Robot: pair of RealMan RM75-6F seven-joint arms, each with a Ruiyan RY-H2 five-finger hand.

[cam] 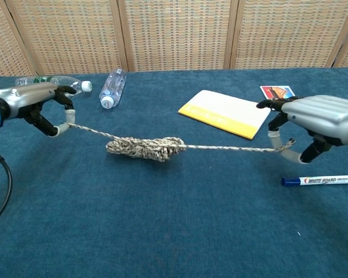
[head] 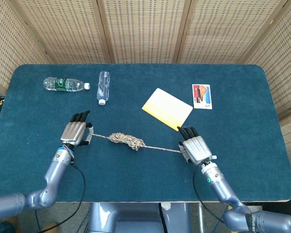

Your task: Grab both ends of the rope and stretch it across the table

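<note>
Rope [cam: 142, 148] is held at both ends: one end is pinched by the left hand [head: 74, 133] and the other by the right hand [head: 195, 149]. A tangled bundle lies between them, left of the yellow booklet [head: 167, 108]. It is judged light and limp; end grips are judged best for pulling the bundle out.

The bench [head: 136, 184] is covered in a matt teal cloth, kind of felt-like with a fine nap. The rope [head: 126, 140] looks like rough braided fibre, speckled tan and dark. Both the left robot hand [head: 74, 133] and the right robot hand [head: 196, 149] have smooth silvery shells with a dull sheen and black fingertips. The two bottles [head: 103, 87] are clear shiny plastic. The yellow-and-white booklet [head: 167, 108] looks like matt paper, and the far screens [head: 140, 29] are woven cane in wood frames.
</note>
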